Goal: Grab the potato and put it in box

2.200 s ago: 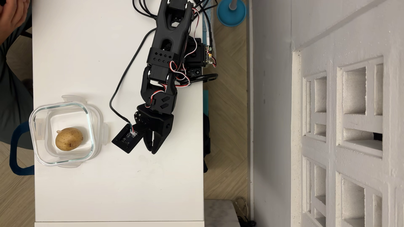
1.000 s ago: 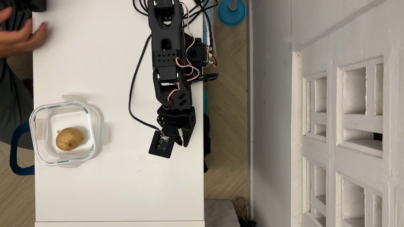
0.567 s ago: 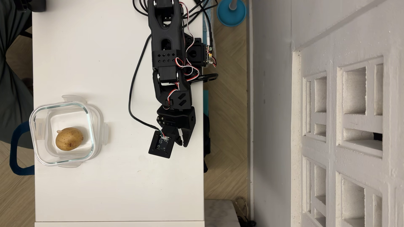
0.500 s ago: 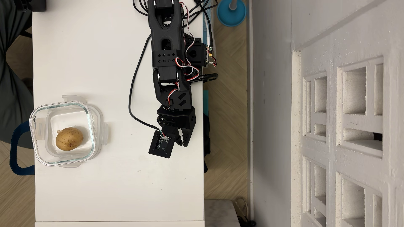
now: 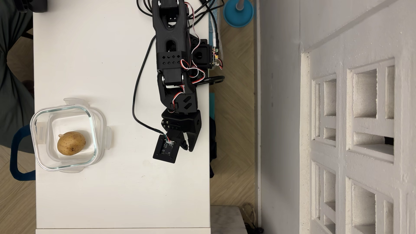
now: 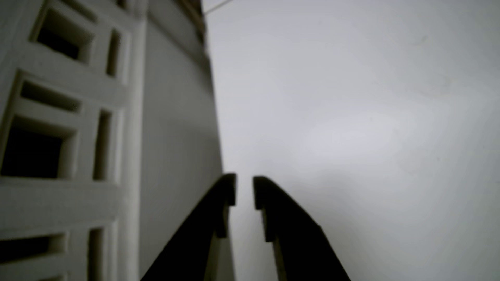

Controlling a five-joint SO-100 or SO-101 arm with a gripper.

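Note:
In the overhead view the yellow-tan potato [image 5: 71,143] lies inside the box [image 5: 94,126], a clear glass container standing on its plastic lid at the left edge of the white table [image 5: 123,191]. My black gripper [image 5: 188,148] hangs near the table's right edge, far to the right of the box, with the wrist camera board beside it. The wrist view shows my gripper [image 6: 244,189] with its fingertips [image 6: 230,189] almost together, only a narrow slit between them and nothing held. Neither potato nor box appears in the wrist view.
A black cable [image 5: 135,94] loops across the table left of the arm. A person in dark clothes [image 5: 13,78] sits past the left edge. A blue round base [image 5: 238,13] stands on the floor at upper right. A white lattice wall [image 5: 360,135] fills the right.
The arm swung right, away from the box, and folded back towards the table's right edge, then stayed still. The person's hand left the table's top-left corner. The potato has not moved.

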